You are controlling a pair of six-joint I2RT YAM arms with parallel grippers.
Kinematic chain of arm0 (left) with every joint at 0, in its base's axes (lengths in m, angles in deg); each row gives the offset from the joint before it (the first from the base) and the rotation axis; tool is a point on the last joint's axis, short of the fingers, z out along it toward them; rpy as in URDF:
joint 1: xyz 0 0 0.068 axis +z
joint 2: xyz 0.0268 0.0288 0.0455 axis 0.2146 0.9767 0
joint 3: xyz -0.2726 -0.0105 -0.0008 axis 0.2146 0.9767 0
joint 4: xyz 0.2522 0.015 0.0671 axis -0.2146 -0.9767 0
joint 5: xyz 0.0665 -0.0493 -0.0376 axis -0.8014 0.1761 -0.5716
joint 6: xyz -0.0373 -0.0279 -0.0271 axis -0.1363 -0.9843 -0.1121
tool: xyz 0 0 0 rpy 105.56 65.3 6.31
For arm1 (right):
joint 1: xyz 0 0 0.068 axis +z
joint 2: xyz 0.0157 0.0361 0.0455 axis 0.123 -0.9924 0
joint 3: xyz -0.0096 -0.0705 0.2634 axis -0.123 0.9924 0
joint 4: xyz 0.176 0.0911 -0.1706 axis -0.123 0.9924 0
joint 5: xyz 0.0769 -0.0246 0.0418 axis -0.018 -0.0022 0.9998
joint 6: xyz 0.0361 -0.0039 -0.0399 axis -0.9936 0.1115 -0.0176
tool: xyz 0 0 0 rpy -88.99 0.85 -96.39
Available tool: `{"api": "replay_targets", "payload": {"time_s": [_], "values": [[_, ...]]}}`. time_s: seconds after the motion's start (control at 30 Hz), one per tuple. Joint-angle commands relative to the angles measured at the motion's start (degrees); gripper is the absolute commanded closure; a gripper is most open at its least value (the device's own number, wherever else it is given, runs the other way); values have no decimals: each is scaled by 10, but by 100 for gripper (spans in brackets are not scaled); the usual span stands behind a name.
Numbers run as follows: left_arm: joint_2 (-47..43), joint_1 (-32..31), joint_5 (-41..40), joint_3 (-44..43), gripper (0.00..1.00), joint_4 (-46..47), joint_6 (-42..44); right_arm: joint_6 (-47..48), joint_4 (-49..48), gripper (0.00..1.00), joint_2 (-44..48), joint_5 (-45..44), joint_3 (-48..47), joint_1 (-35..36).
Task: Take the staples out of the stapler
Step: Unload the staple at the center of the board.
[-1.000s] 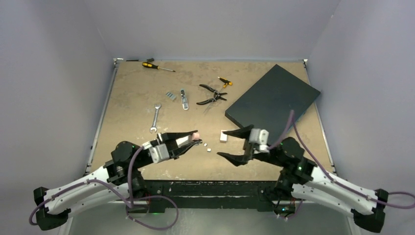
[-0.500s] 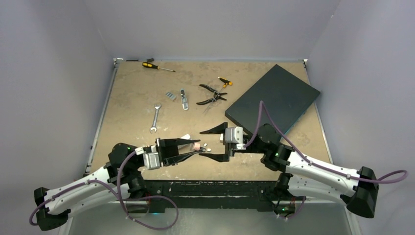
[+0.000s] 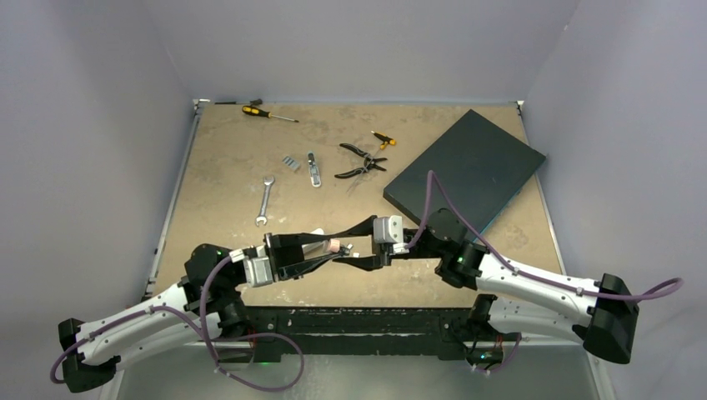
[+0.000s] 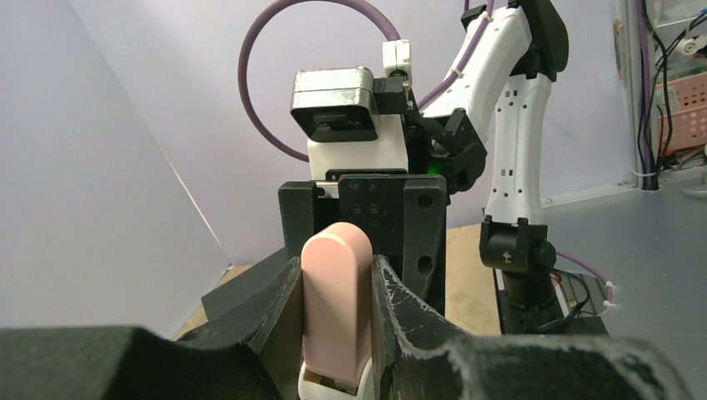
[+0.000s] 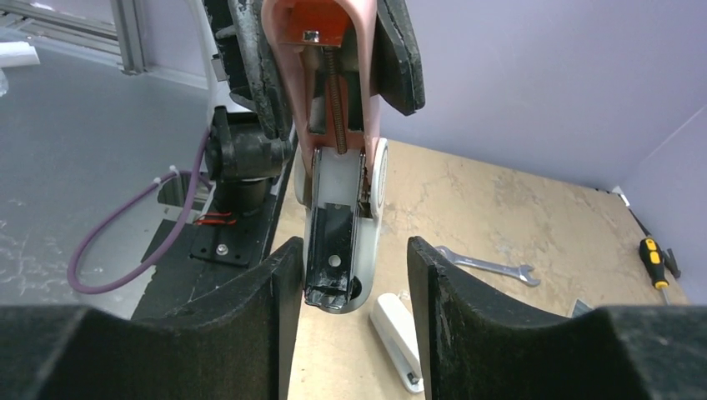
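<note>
Stapler [image 5: 338, 200], pink and hinged open, is clenched in the left gripper [image 4: 336, 271] above the near half of the table [image 3: 225, 150]. Its white lower end hangs between the spread fingers of the right gripper [image 5: 350, 250], which flank it without touching. Staples [image 3: 290, 162] in grey strips lie well apart at far left, near a wrench [image 3: 264, 200] and pliers [image 3: 360, 161].

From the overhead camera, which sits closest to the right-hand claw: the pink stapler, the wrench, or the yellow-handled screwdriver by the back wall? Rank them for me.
Measured from the right gripper:
1. pink stapler: between the gripper's fingers, near the front edge.
2. wrench: mid-table, off to the left.
3. yellow-handled screwdriver: far edge, towards the left corner.
</note>
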Motion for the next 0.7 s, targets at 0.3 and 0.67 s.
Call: {"api": "replay_targets", "payload": {"time_s": [0.3,0.67], "values": [[6,-2,-14,2,100,22,1,-28,-74,43,1,14,-8,3],[-4,-2,-40,2,90,12,-2,-29,-64,100,-15,2,-17,3]]}}
